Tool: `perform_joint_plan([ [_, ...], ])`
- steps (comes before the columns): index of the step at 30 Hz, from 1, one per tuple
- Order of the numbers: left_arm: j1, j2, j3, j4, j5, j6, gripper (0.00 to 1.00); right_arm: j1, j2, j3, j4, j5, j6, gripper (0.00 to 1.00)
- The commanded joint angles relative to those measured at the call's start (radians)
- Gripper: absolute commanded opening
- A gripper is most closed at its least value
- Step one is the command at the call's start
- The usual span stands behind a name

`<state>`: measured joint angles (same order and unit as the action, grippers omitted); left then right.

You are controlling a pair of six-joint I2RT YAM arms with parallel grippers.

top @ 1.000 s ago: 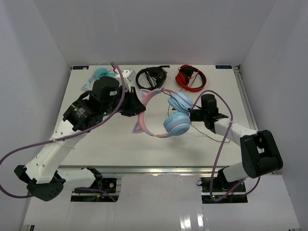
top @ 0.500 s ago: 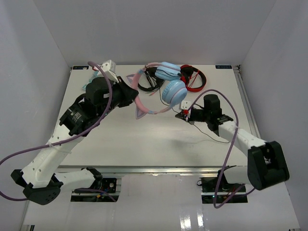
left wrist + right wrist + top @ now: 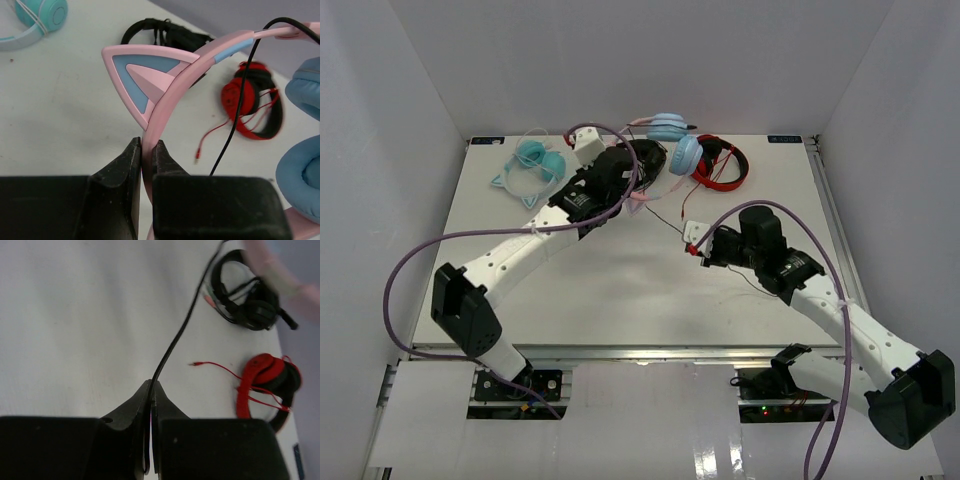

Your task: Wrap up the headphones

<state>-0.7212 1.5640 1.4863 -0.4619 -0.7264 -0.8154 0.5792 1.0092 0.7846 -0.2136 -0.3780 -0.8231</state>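
The headphones hang in the air over the back of the table, their light blue earcups [image 3: 669,129] uppermost. My left gripper [image 3: 636,183] [image 3: 146,145] is shut on the pink headband [image 3: 172,92], just below a cat ear [image 3: 134,76]. Both blue earcups fill the right edge of the left wrist view. The thin black cable [image 3: 670,219] [image 3: 241,97] runs down from the headphones to my right gripper [image 3: 696,246] [image 3: 151,385]. That gripper is shut on the cable [image 3: 176,339] above the middle of the table.
Red headphones [image 3: 722,165] [image 3: 268,384] with a thin red cord lie at the back right. A black headset [image 3: 167,34] [image 3: 246,299] lies beside them, largely behind my left arm from above. Teal cat-ear headphones [image 3: 532,163] [image 3: 39,16] lie at the back left.
The left arm has carried the headphones down and toward the back of the table. The right gripper has shut on the black cable and risen, and the cable now stretches between both grippers.
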Motion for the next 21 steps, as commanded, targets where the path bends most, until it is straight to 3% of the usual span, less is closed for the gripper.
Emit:
perform_joint_plan([
  [1, 0.004, 0.008, -0.022, 0.058, -0.06, 0.141, 0.0, 0.002, -0.049, 0.16, -0.045, 0.273, -0.066, 0.08],
  [7, 0.005, 0.003, -0.159, 0.058, 0.084, 0.21, 0.0, 0.002, -0.011, 0.217, 0.005, 0.352, -0.092, 0.08],
  [13, 0.003, 0.002, -0.215, 0.074, 0.284, 0.283, 0.0, 0.003, 0.016, 0.216, 0.021, 0.32, -0.102, 0.08],
  [21, -0.004, -0.003, -0.271, 0.079, 0.59, 0.484, 0.0, 0.001, 0.065, 0.191, 0.095, 0.299, -0.128, 0.29],
])
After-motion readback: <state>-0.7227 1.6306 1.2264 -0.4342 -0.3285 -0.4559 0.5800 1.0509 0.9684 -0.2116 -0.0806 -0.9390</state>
